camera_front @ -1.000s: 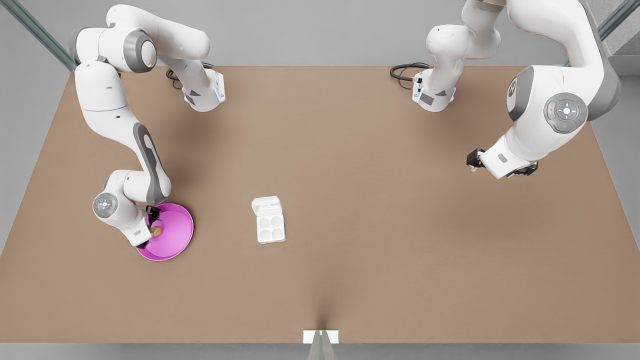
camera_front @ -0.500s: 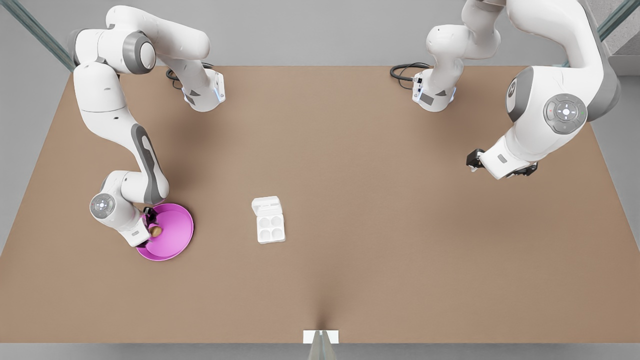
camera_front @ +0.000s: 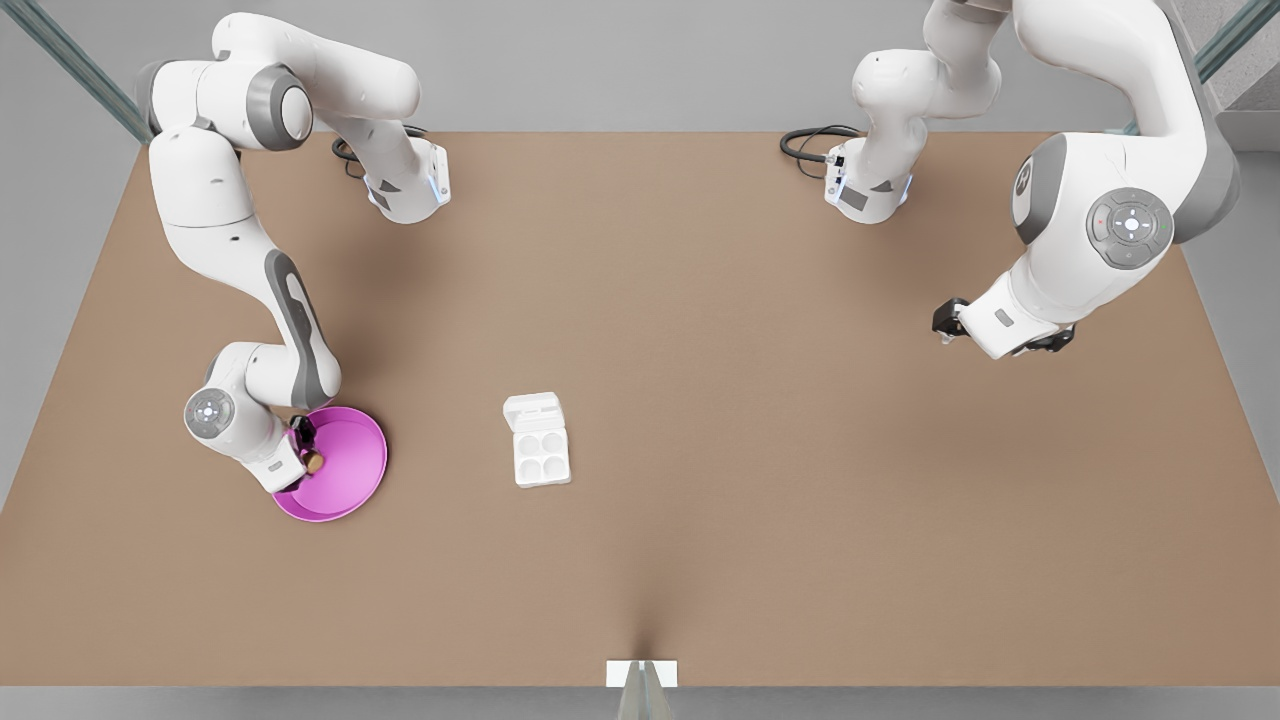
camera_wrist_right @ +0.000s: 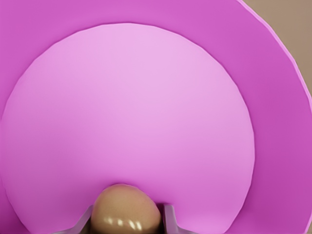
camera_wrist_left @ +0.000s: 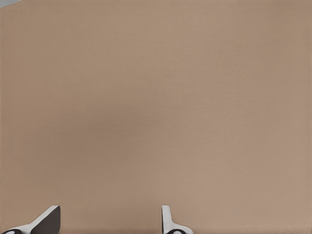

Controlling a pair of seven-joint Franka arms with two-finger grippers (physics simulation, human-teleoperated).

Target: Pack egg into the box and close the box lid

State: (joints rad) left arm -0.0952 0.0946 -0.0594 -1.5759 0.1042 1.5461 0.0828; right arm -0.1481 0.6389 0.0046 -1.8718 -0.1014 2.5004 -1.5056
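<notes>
Your right gripper (camera_front: pixel 306 462) pinches the smooth tan-brown egg (camera_wrist_right: pixel 126 209) over the round pink plate (camera_front: pixel 350 470). Your left gripper (camera_wrist_left: pixel 109 222) waits over the table, fingers spread. The white four-cup carton (camera_front: pixel 541 456) lies open, well apart.

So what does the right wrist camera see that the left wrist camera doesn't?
Right wrist view: the egg, gripped between the fingers of the right tool, with the pink plate behind it. Left wrist view: the left tool, open and holding nothing, above plain table. Shared: each shows its own tool's two fingertips and some brown table, just a corner of it in the right wrist view.
</notes>
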